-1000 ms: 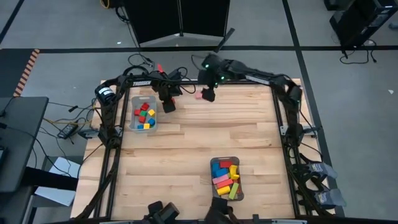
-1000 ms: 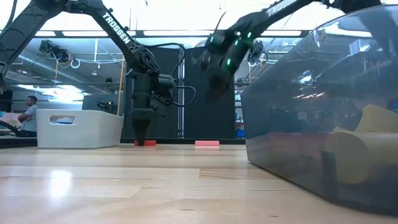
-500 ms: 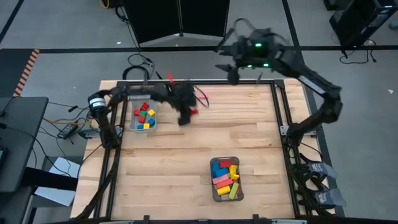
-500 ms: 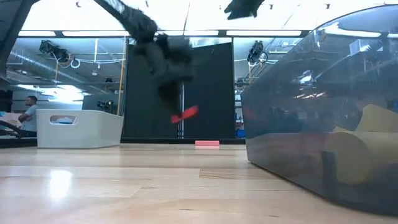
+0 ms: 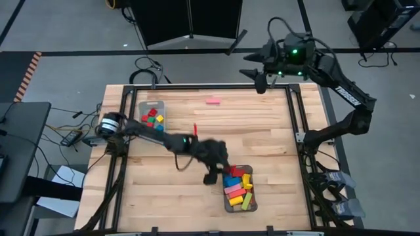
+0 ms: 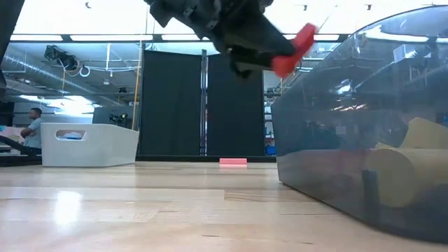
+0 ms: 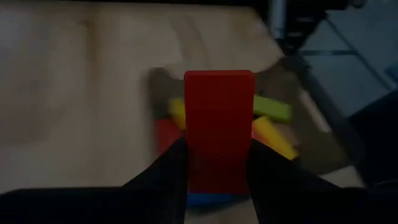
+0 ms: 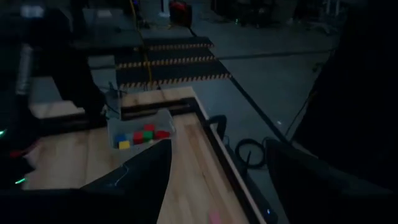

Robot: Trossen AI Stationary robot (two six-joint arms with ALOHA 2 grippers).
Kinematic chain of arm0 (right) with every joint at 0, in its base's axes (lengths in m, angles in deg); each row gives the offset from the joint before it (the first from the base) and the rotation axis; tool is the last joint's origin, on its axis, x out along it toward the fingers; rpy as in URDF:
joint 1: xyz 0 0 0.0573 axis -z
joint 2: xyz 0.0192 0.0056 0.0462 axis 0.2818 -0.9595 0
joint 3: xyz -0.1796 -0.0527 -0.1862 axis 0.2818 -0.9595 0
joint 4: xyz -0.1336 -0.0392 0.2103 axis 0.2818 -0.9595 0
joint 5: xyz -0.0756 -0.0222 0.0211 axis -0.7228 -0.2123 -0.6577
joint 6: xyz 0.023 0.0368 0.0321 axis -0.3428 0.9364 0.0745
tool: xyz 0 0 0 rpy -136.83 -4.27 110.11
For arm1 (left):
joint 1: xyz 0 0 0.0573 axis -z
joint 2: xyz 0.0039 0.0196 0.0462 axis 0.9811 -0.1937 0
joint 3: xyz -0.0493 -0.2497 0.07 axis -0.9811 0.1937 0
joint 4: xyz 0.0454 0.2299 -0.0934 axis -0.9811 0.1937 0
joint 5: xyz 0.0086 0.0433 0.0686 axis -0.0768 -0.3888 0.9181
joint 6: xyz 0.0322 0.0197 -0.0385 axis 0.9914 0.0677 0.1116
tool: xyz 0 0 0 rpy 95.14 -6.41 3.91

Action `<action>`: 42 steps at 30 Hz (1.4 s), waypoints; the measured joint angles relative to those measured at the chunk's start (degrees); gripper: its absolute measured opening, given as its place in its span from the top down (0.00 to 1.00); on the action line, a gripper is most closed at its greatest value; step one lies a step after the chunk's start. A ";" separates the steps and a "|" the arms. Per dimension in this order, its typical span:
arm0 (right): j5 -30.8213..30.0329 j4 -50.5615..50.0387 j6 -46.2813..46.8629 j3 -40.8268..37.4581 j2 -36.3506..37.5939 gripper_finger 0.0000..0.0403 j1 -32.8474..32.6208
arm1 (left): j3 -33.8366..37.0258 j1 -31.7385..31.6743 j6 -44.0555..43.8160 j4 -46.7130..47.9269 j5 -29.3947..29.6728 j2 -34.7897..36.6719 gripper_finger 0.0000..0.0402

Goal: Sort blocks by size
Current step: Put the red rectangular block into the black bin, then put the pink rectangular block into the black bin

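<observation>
My left gripper (image 5: 215, 174) hangs at the left rim of the near grey tray (image 5: 226, 203), shut on a red bar block (image 7: 219, 118), which the low view also shows raised high (image 6: 295, 47). In that tray lie several coloured bars (image 5: 237, 187). A second grey tray (image 5: 140, 110) at the far left holds small cubes (image 5: 153, 119). One pink bar (image 5: 213, 101) lies flat on the table near its far edge. My right gripper (image 8: 217, 180) is open and empty, raised high over the table's far right corner (image 5: 260, 82). My left gripper pinches the red bar's two long sides (image 7: 194, 163) between its two fingers (image 7: 166, 171), at the end nearest the wrist. The bar runs along the fingers and sticks out past their tips. It is lifted clear, above the bars in the near tray.
The table's middle (image 5: 216, 141) is bare wood. Black frame rails (image 5: 293, 124) run along the table's edges. In the low view the near tray's wall (image 6: 364, 140) fills the right side, and a person (image 6: 31, 126) sits far off in the room.
My left gripper has lifted the red bar off the table beside the far-left tray and swung it fast across the table to the near tray, turning as it went. My right gripper has risen from beside the pink bar and drawn back to the far right corner.
</observation>
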 joint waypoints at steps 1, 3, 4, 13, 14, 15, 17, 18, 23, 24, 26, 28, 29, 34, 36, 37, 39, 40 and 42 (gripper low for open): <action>-0.57 -0.47 0.17 0.00 -0.46 0.33 -0.40 | 0.02 1.08 -0.85 -1.51 0.07 -1.04 0.67; -1.40 -0.89 0.61 -0.02 -1.95 0.33 -1.37 | 0.05 2.63 -3.26 -3.82 0.00 -2.89 0.67; -1.60 -0.77 0.77 -0.02 -2.71 0.33 -1.75 | 0.05 3.16 -4.29 -4.86 0.07 -3.82 0.67; -1.74 1.16 0.81 -0.07 -12.28 0.33 -3.96 | 0.03 5.74 -8.03 -8.59 4.67 -7.21 0.56; -1.76 1.35 0.74 -0.07 -13.42 0.33 -3.99 | 0.03 5.77 -7.78 -8.50 5.67 -7.21 0.48; -1.75 1.69 0.72 -0.07 -14.36 0.33 -3.99 | 0.03 5.71 -7.64 -8.08 5.90 -7.19 0.40; -1.77 2.11 0.53 -0.07 -16.22 0.33 -3.99 | -0.17 5.57 -7.65 -8.52 6.33 -7.01 0.24; -1.79 2.55 0.51 -0.07 -16.94 0.33 -3.96 | -0.19 5.50 -7.83 -8.49 6.68 -6.42 0.18; -1.88 7.24 -0.49 -0.09 -19.38 0.33 -3.35 | 1.12 5.58 -7.61 -9.49 13.46 -2.61 0.06; -1.89 8.93 -0.43 -0.09 -19.50 0.33 -3.14 | 2.41 5.58 -7.55 -10.05 15.39 -1.02 0.07; -2.40 10.81 -0.50 -0.09 -20.04 0.33 -2.70 | 5.99 5.62 -7.66 -12.34 18.78 3.13 0.11; -2.81 12.85 -0.54 -0.07 -20.35 0.33 -2.00 | 11.39 5.54 -8.51 -14.82 21.86 8.84 0.17; -2.90 13.26 -0.61 -0.08 -20.67 0.33 -1.59 | 14.49 5.47 -9.17 -16.25 23.58 11.70 0.21; -2.45 15.65 -0.81 0.06 -23.18 0.33 1.54 | 30.06 4.92 -14.00 -22.14 33.73 26.23 0.37; -0.92 14.92 -0.90 0.04 -25.66 0.34 3.04 | 35.21 4.32 -15.51 -23.06 37.00 31.69 0.42; 0.09 14.44 -0.93 0.04 -27.21 0.34 3.87 | 36.94 3.96 -16.24 -25.10 37.37 33.73 0.44; 1.70 13.71 -1.24 0.00 -30.70 0.34 5.00 | 41.06 3.62 -16.61 -25.72 37.85 38.32 0.47; 2.27 13.21 -1.69 0.00 -32.30 0.34 5.64 | 42.16 3.57 -16.64 -26.41 38.15 39.89 0.49; 2.75 10.59 -3.08 1.08 -35.80 0.34 6.52 | 43.94 3.59 -16.50 -28.75 38.35 43.21 0.50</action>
